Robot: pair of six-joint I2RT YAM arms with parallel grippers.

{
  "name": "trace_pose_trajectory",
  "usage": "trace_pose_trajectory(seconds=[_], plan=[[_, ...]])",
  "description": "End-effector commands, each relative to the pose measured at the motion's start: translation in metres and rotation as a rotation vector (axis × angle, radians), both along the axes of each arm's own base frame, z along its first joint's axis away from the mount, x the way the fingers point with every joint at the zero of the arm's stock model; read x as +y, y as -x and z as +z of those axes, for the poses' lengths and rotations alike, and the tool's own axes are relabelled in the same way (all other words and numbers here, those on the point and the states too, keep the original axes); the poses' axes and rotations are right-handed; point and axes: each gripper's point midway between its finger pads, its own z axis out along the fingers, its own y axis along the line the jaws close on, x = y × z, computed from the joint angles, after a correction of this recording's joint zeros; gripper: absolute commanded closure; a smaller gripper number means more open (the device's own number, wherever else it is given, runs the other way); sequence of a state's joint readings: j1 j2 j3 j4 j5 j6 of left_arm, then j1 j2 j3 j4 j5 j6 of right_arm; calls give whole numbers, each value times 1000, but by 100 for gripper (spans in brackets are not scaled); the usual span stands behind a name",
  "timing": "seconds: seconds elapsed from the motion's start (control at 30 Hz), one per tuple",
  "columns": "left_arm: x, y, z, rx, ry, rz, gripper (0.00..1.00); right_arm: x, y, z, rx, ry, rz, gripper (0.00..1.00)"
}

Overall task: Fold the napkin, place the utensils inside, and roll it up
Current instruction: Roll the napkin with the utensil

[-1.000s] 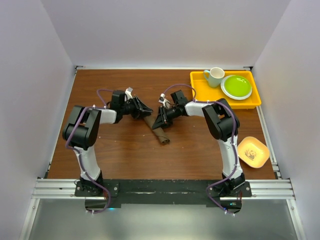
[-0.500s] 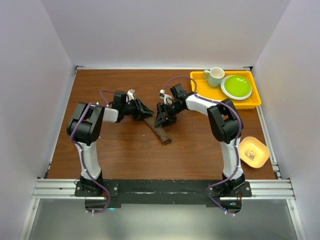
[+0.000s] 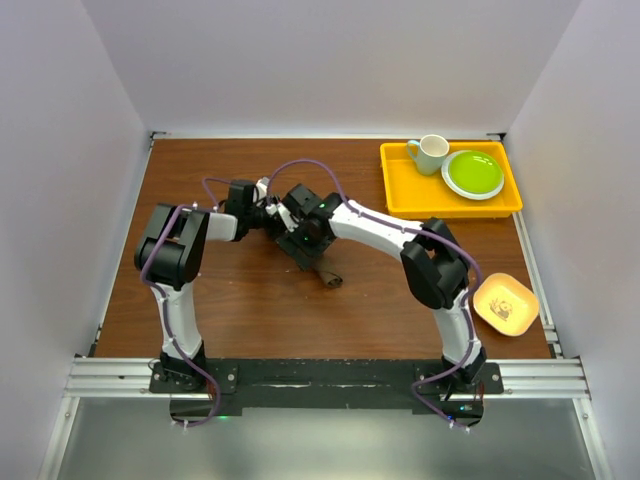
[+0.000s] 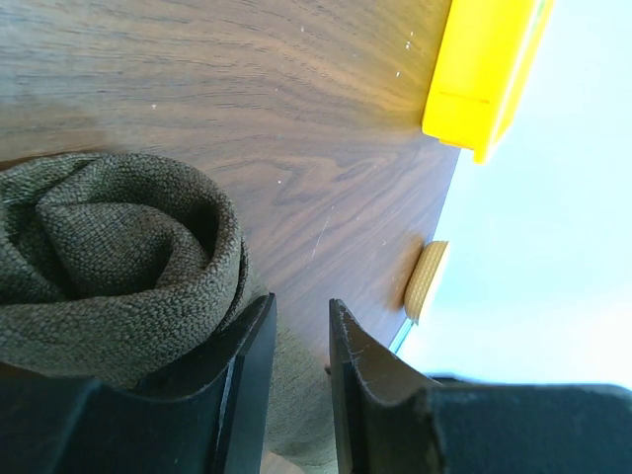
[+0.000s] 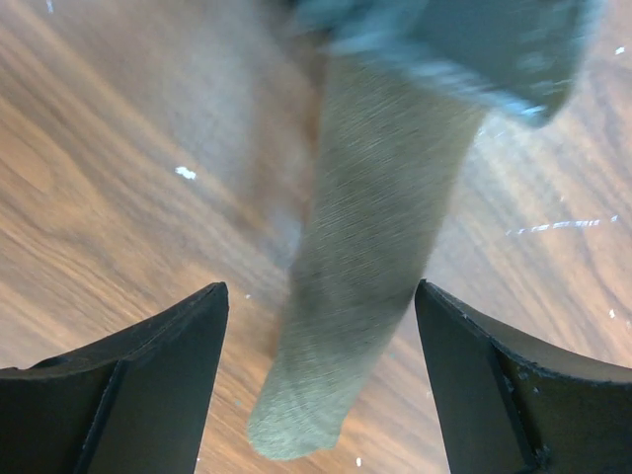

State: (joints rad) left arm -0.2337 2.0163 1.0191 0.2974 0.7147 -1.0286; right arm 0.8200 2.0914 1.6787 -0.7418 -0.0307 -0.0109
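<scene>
We count: napkin (image 3: 327, 276) 1 | yellow tray (image 3: 398, 202) 1 | mug (image 3: 431, 153) 1 | green plate (image 3: 473, 173) 1 | small yellow dish (image 3: 507, 303) 1 | grippers 2, our left gripper (image 4: 299, 326) and right gripper (image 5: 318, 296)

The napkin (image 4: 109, 257) is a plain dark olive-brown with a nubbly weave, lying on a table (image 3: 250, 300) of reddish-brown wood with streaky darker grain. On a bright yellow tray (image 3: 450, 207) stand a pale blue-green cup (image 3: 431, 152) and a lime-green plate (image 3: 473, 172) with a white rim, while the small dish (image 3: 506, 303) is yellow-orange with a dark-and-white printed figure at its middle. The left arm (image 3: 175, 250) and right arm (image 3: 380, 225) are white and black with purple cables (image 3: 300, 165), the left gripper (image 4: 299, 316) and right gripper (image 5: 321, 286) are black, and the walls (image 3: 330, 60) are pale grey.
</scene>
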Motion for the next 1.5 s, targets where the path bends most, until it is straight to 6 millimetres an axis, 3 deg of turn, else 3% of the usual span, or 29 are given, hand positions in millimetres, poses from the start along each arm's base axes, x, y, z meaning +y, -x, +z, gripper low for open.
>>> trace_pose_trajectory(seconds=[0.0, 0.13, 0.37, 0.53, 0.6, 0.7, 0.77, 0.8, 0.83, 0.87, 0.9, 1.1, 1.17, 1.3, 1.47], plan=[[4, -4, -8, 1, -37, 0, 67, -15, -17, 1, -123, 159, -8, 20], [5, -4, -7, 5, -41, -5, 67, -19, -21, -8, -163, 212, -10, 23], [5, -8, 2, -4, -46, -13, 67, -18, -18, -27, -133, 214, 4, 41], [13, -14, 18, -30, -50, -4, 64, -15, -16, -36, -81, 170, -6, 70], [20, -19, 26, -35, -63, 13, 63, -17, -16, -37, -46, 143, -26, 76], [41, -34, 47, -83, -63, 67, 61, -16, -13, -31, 28, 31, -51, 80], [50, -38, 64, -107, -43, 96, 60, -5, -4, -26, 125, -88, -74, 81], [54, -40, 71, -120, -32, 106, 60, -11, -6, -27, 168, -125, -102, 81], [61, -43, 81, -135, -23, 128, 60, -7, -7, -23, 189, -183, -108, 82], [62, -44, 86, -144, -17, 133, 60, 3, 4, -15, 287, -285, -104, 82], [64, -45, 90, -151, -9, 137, 60, -4, 3, -18, 334, -322, -134, 82], [48, -37, 109, -182, 56, 109, 59, 11, 9, -5, 544, -604, -153, 83], [36, -30, 108, -171, 75, 86, 59, 13, 14, 1, 637, -678, -180, 83], [20, -18, 100, -147, 97, 61, 60, 21, 5, 13, 676, -798, -207, 83], [1, -9, 91, -135, 128, 24, 60, 16, -1, -1, 709, -798, -263, 83]])
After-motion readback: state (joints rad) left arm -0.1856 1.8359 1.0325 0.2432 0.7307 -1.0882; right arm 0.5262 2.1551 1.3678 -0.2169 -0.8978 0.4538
